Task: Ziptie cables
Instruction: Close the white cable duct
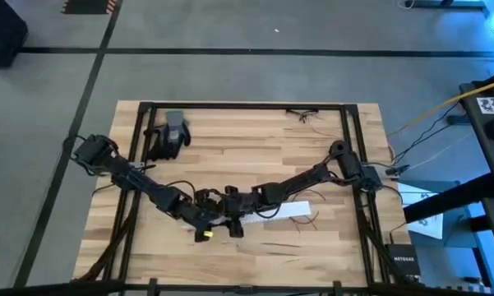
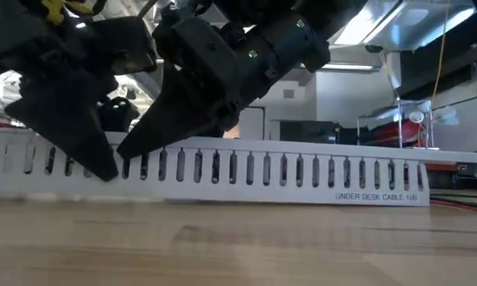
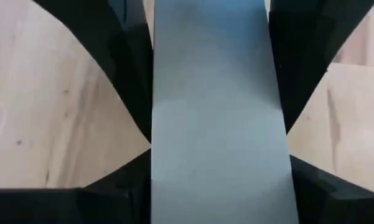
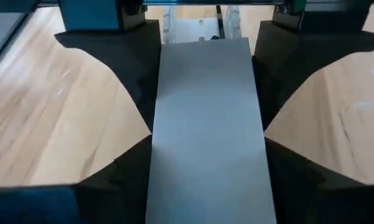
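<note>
A long white slotted plastic strip lies flat on the wooden table near its middle; in the low view the strip rests on its long lower edge. My left gripper and my right gripper meet at its left end, each shut on it. Thin dark cables lie loose by the table's far edge, and a few more wires curl at the strip's right end. The ziptie is not to be made out in any view. My left gripper has the white strip's flat top between its two fingers, which lie against its two long edges. The fingers come from above, slanting, and lie across the strip, which stays on the table. My right gripper pinches the same strip by its two long edges, one finger on each side. It slants down from the table's right, its fingers across the strip and close beside the left gripper. The strip rests on the table.
A grey block and a black glove-like thing lie at the far left. A black frame rail runs round the tabletop. Bare wood lies along the near edge.
</note>
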